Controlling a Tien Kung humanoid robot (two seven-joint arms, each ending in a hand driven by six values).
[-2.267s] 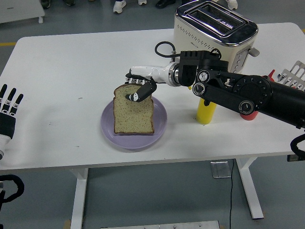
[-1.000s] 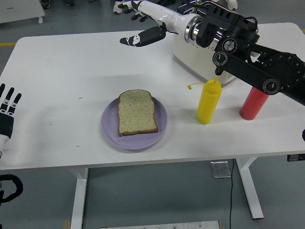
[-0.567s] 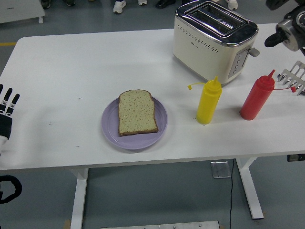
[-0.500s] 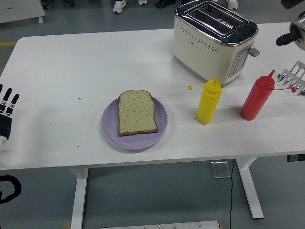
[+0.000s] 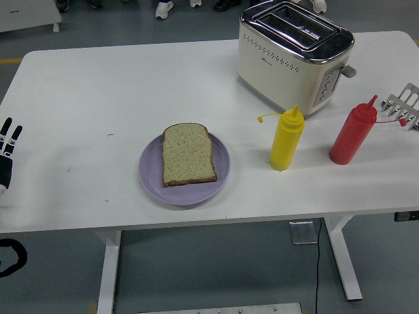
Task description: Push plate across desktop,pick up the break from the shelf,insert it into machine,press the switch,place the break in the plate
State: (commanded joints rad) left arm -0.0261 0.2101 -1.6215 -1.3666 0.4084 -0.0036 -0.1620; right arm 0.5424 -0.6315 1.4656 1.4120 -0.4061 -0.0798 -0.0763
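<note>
Closest to the near edge of the white rectangular desk [image 5: 98,85]: round lilac plate [image 5: 184,171], a bit left of centre, carrying one slice of speckled brown-crusted bread [image 5: 188,154] lying flat, crust top pointing away. Bread reaching over the far rim, nothing touching it.

Way over at the left edge, about level with the plate: just the black-and-white robot left hand [image 5: 5,152] poking into frame, fingers straight and pointing up, loosely spread, holding nothing, well apart from the plate. Right hand nowhere in the shot.

A little further back, right of the plate: yellow plastic squeeze bottle [image 5: 286,139] standing upright, cap flipped off to the left on its tether. Beside that to the right, red plastic squeeze bottle [image 5: 353,132], also upright. Not touching each other.

At the right edge, behind the red bottle: part of a silver metal wire rack [image 5: 406,104], mostly cut off.

Furthest back: cream and chrome two-slot toaster [image 5: 294,52], set at an angle, slots looking empty, side lever up. Beyond the desk, grey floor and a few shoes at the top.
</note>
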